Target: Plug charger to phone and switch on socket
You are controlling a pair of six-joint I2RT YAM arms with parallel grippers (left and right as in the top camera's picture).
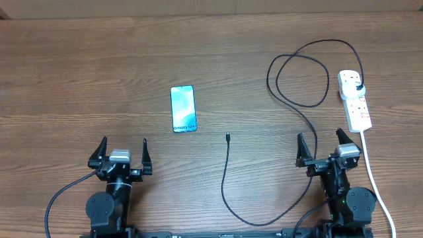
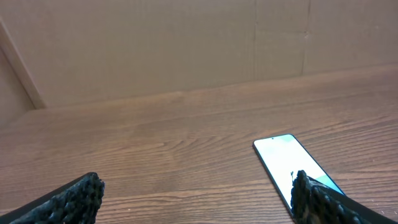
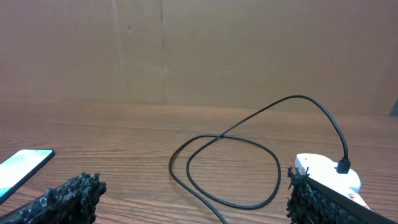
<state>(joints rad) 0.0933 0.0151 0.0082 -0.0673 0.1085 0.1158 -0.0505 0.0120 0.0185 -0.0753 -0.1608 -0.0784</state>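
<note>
The phone (image 1: 183, 109) lies flat on the wooden table, screen up, its "Galaxy S24+" text at the near end. It also shows in the left wrist view (image 2: 287, 163) and at the left edge of the right wrist view (image 3: 22, 166). The charger cable (image 1: 228, 178) runs from its small tip (image 1: 227, 137) in a loop (image 3: 227, 171) to its black plug (image 1: 357, 87) in the socket (image 1: 355, 100). The socket also shows in the right wrist view (image 3: 323, 171). My left gripper (image 1: 123, 153) is open and empty near the front edge. My right gripper (image 1: 325, 149) is open and empty, beside the socket's near end.
The socket's thick white cord (image 1: 373, 175) runs down the right side past my right arm. A brown cardboard wall (image 2: 186, 43) stands behind the table.
</note>
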